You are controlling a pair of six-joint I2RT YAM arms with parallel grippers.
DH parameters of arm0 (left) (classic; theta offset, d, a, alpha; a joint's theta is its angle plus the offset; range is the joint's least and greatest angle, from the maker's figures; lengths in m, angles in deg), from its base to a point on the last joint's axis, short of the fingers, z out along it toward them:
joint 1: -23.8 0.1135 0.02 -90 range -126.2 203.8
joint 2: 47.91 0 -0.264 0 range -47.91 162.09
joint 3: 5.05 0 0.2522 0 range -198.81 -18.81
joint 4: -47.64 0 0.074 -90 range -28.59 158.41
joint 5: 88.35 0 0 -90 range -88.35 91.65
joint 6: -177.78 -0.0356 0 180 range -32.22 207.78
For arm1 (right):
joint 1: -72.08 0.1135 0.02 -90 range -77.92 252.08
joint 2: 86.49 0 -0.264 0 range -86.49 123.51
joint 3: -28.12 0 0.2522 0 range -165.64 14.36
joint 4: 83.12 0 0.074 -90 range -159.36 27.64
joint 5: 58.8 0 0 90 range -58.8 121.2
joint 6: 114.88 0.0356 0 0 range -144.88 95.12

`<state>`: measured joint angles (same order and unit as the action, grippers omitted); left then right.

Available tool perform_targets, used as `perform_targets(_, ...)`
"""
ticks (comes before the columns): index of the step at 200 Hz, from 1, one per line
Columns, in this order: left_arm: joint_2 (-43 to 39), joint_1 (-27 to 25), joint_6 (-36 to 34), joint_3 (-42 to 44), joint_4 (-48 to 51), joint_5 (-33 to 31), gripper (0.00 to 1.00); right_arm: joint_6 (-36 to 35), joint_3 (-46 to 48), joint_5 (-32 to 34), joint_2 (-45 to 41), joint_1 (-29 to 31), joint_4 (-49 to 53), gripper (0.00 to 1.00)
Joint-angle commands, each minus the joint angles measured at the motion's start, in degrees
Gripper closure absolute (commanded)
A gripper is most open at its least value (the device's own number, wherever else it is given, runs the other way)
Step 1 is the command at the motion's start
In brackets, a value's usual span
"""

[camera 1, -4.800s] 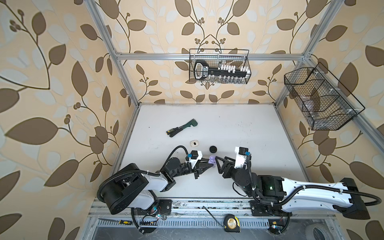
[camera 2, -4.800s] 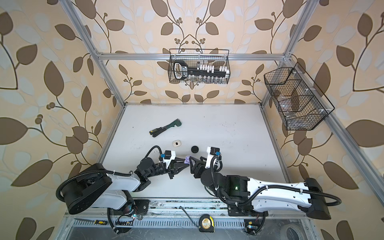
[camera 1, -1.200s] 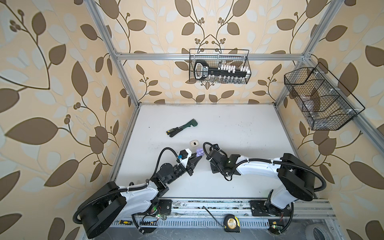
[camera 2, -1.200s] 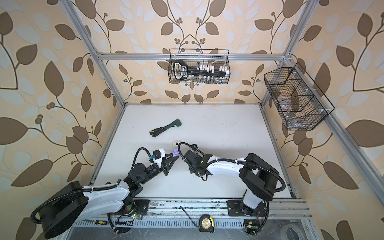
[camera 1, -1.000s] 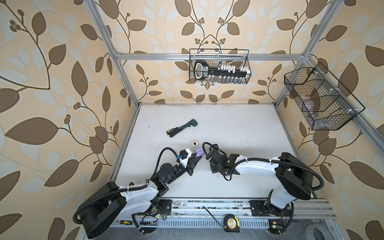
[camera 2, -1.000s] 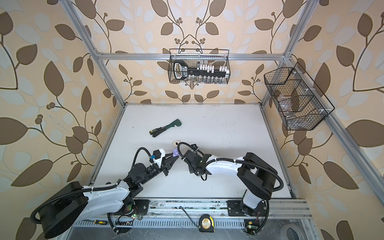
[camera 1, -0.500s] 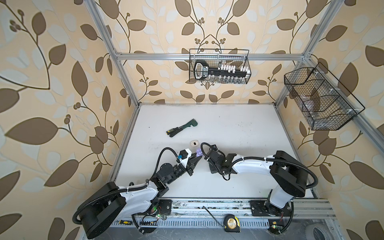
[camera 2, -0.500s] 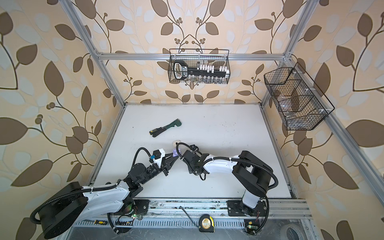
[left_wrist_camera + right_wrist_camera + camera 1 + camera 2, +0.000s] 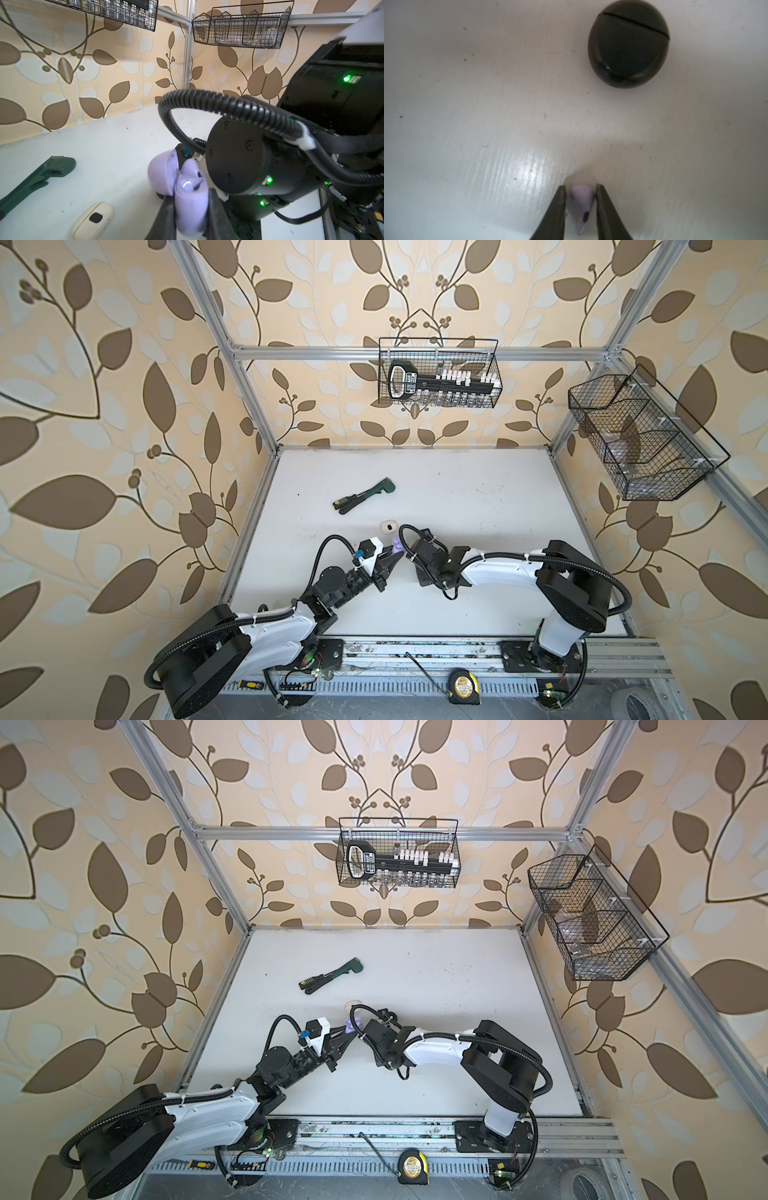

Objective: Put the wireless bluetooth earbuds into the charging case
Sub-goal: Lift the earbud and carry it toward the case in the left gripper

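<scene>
Jaws of R gripper point(image 9: 580, 187) are set narrowly apart, one on either side of lilac bud point(image 9: 581, 200). One finger is at or v. near the bud's fat end and a thin gap is left at the other, so no clamp is made yet. Bud is laid on table point(image 9: 467, 124), stem pointing back btwn the fingers.

Jaws of L gripper point(image 9: 190, 198) are clenched on lilac case point(image 9: 191, 214), held w/ lid swung open. What sits inside is too blurred to tell.

Black case point(image 9: 628, 43), shut, is seen on the table beyond the R fingertips, apart from the bud. White case point(image 9: 93, 220), also shut, is laid near the lilac case. In a top view it is found just behind it, toward the back wall.

In both top views the R wrist is bent down over the table just right of the lilac case, so R jaws, bud and black case are hidden there.

Further back and left, green wrench point(image 9: 365, 494) is laid flat, well apart from the cases. Wire baskets are hung on back wall point(image 9: 438, 373) and right wall point(image 9: 640, 439). Tape measure point(image 9: 462, 685) is set on the front rail.
</scene>
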<state>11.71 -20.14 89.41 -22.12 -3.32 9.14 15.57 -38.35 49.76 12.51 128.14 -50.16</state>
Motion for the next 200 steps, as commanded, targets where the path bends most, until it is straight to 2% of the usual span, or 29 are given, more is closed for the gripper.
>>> perform_targets(1, -1.1, -0.5, -0.9, -0.2, -2.9, 1.4, 1.00, 0.4, -1.0, -1.0, 2.0, 0.6, 1.3, 0.76)
perform_targets(69, -0.9, -0.5, -0.8, -0.2, -2.9, 1.5, 1.00, 0.9, -0.8, -0.3, 1.7, 0.7, 1.6, 0.84)
perform_targets(137, -0.1, -0.5, -0.7, -1.2, -1.3, 1.6, 1.00, 1.9, 0.3, 1.4, -2.4, 1.1, 1.3, 0.86)
perform_targets(200, 8.2, -0.6, 1.2, -3.8, -3.5, 3.8, 1.00, 3.8, 3.1, 3.2, -8.9, 1.3, 0.6, 0.88)
